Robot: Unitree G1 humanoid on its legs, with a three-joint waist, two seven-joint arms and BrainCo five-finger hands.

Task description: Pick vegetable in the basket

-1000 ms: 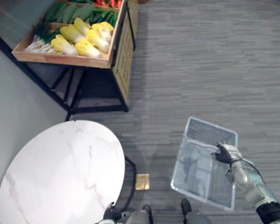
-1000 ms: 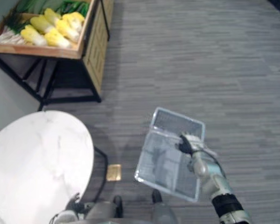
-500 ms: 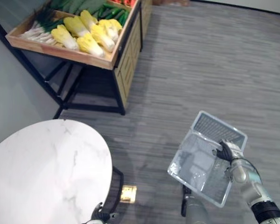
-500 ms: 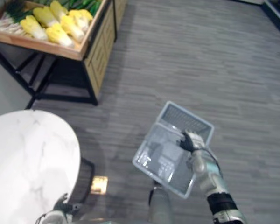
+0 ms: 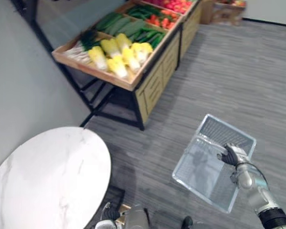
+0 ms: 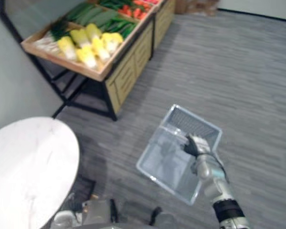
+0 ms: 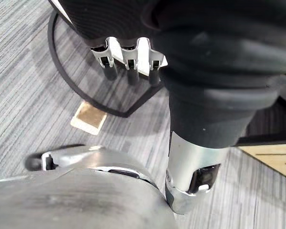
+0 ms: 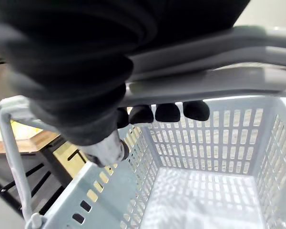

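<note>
The basket (image 5: 221, 133) held in the right robot hand (image 5: 233, 155) is pale, smooth, slotted plastic. Floor (image 5: 238, 81) beneath it: matt, ribbed grey. Stand (image 5: 152, 83) beyond it: bare wood.

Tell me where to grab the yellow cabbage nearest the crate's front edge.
Probably round its thick middle, from above: the cabbage lies flat beside its neighbours in the crate, so only its top is free. The right hand is shut on the basket handle, leaving the open left hand for it.
</note>
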